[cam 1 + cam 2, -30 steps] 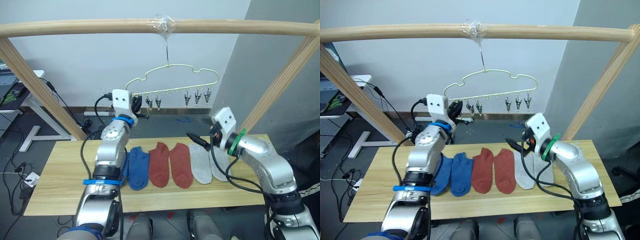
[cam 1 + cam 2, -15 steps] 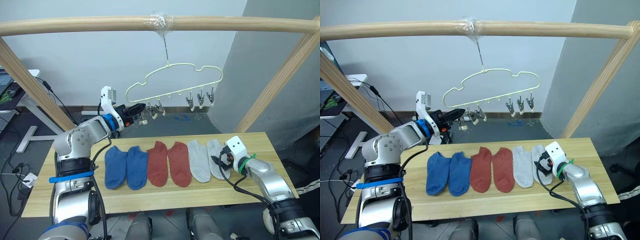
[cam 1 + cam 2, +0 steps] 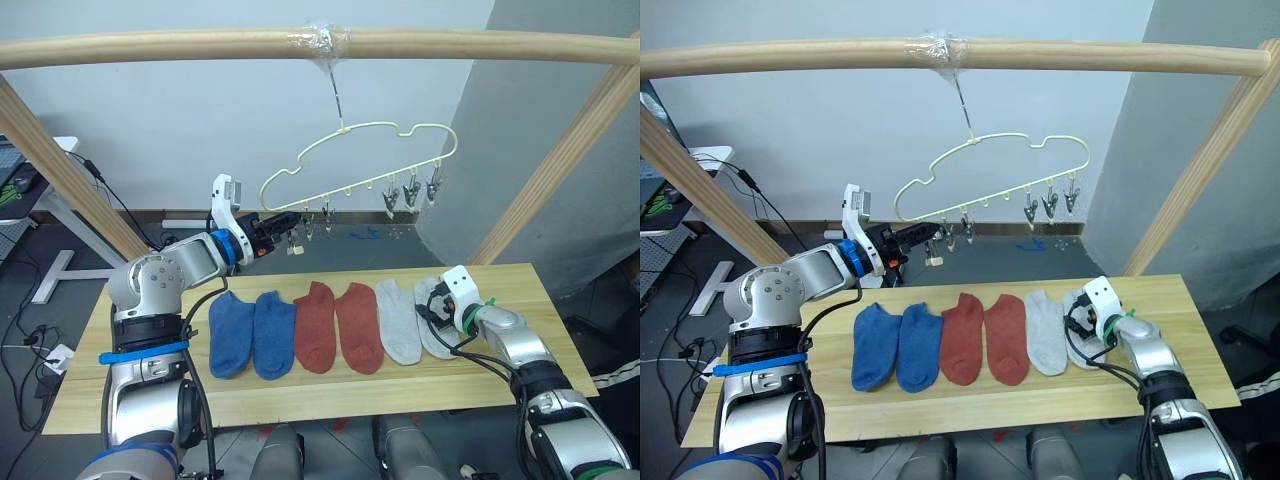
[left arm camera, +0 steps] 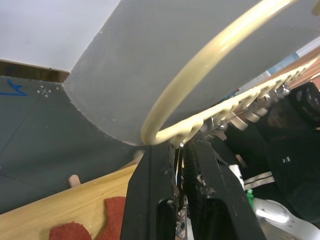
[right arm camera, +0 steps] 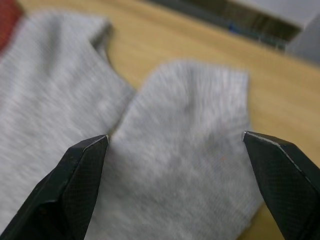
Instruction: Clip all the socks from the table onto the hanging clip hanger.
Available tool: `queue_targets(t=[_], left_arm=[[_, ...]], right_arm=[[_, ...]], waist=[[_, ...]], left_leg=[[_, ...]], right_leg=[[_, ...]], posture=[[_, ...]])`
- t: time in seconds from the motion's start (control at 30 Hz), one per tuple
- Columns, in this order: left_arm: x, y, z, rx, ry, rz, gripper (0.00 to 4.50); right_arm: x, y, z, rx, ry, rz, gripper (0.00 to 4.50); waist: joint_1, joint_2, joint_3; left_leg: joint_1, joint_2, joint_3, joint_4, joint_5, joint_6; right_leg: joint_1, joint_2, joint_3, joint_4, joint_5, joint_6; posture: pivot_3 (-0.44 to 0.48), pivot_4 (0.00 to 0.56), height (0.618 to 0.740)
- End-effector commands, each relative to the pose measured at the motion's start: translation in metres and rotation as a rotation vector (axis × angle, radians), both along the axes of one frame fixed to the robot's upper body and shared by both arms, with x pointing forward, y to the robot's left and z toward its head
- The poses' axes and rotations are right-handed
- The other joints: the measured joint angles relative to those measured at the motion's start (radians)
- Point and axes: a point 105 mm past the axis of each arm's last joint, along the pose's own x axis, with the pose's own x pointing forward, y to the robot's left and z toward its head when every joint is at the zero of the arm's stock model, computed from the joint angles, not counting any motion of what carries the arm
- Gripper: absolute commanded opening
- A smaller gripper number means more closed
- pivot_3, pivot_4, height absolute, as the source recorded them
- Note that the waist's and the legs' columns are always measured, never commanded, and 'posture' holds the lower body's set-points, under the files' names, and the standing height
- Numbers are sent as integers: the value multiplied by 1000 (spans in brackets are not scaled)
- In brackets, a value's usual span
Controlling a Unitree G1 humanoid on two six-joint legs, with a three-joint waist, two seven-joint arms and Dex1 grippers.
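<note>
Socks [image 3: 300, 328] flat on surface [image 3: 130, 385] | your left tool [image 4: 181, 150] nipped shut on hanger [image 3: 360, 160] clip, steadying it | right tool [image 5: 175, 145] wide open, empty, over outer grey sock [image 5: 190, 165]

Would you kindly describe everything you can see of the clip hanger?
The clip hanger is a thin, pale yellow-green wire frame with a wavy outline. Its hook hangs from a taped spot on the wooden pole above the table. It hangs tilted, the robot's left end lower. Small dark metal clips dangle along its lower bar, and none holds a sock. The left gripper is shut on its lower left end.
</note>
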Motion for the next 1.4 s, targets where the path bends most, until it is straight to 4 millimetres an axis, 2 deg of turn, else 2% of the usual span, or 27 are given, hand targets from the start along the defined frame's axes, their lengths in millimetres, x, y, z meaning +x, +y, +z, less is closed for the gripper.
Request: queue_targets(t=[0.03, 0.23, 0.37, 0.43, 0.5, 0.6, 0.77, 0.87, 1.0, 1.1, 1.4], left_arm=[[-5, 2, 3, 46, -37, -13, 15], [-10, 4, 4, 17, -33, -17, 15], [-9, 5, 4, -8, -18, -6, 15], [-9, 6, 4, -16, -13, -5, 15], [-9, 6, 9, -72, 1, -9, 15], [-8, 6, 18, -172, 32, -12, 15], [-3, 8, 25, -275, 73, 16, 15], [-2, 8, 26, -307, 91, 23, 15], [1, 9, 29, -359, 110, 48, 15], [-1, 5, 28, -351, 114, 40, 15], [1, 5, 29, -358, 111, 52, 15]], right_arm=[[-13, -15, -22, -41, 105, -29, 3607], [-26, -16, -23, 5, 106, 16, 1379], [-21, -10, 1, -78, -45, 127, 34], [-22, -8, 6, -108, -74, 163, 34], [-23, 18, 32, -112, -181, 269, 34], [-34, 74, 70, -125, -350, 448, 34], [-46, 136, 105, -38, -450, 516, 34], [-48, 152, 119, 1, -482, 504, 34], [-50, 175, 148, 46, -567, 506, 34], [-50, 181, 161, 52, -610, 497, 34], [-56, 195, 165, 67, -602, 548, 34]], waist=[[-2, 0, 0], [0, -1, -1], [-1, -1, 0], [-1, -1, 0], [-2, 1, 0], [-7, 1, 1], [-1, 1, 1], [14, 1, 1], [28, 1, 1], [30, 1, 1], [30, 1, 1]], left_leg=[[0, 0, 0, 0, 0, 0], [2, 0, 0, 0, 0, 0], [2, 0, 0, 0, 0, 0], [2, 0, 0, 0, 0, 0], [2, 0, 0, 0, 0, 0], [1, 0, 0, 0, 0, 0], [0, 0, -1, 0, 0, -1], [-1, 0, -1, 0, 0, -1], [-2, 0, -2, 0, 0, -2], [-3, 0, -2, 0, 0, -3], [-3, 0, -2, 0, 0, -3]], right_leg=[[0, 0, 0, 0, 0, 0], [3, 0, 0, 0, 0, 0], [3, 0, 0, 0, 0, 0], [3, 0, 0, 0, 0, 0], [2, 0, 0, 0, 0, 1], [0, 0, 0, 1, 0, 1], [-1, 0, 0, 1, 0, 1], [-1, -1, 0, 0, 0, 1], [-2, -1, -1, 0, 0, 1], [-3, -1, -1, 0, 0, 1], [-3, -1, -1, 0, 0, 1]], posture=[[-2, 187, 740], [23, 187, 740], [26, 185, 740], [30, 182, 740], [30, 182, 740], [27, 179, 740], [20, 172, 740], [20, 172, 740], [18, 167, 740], [18, 167, 740], [13, 168, 740]])
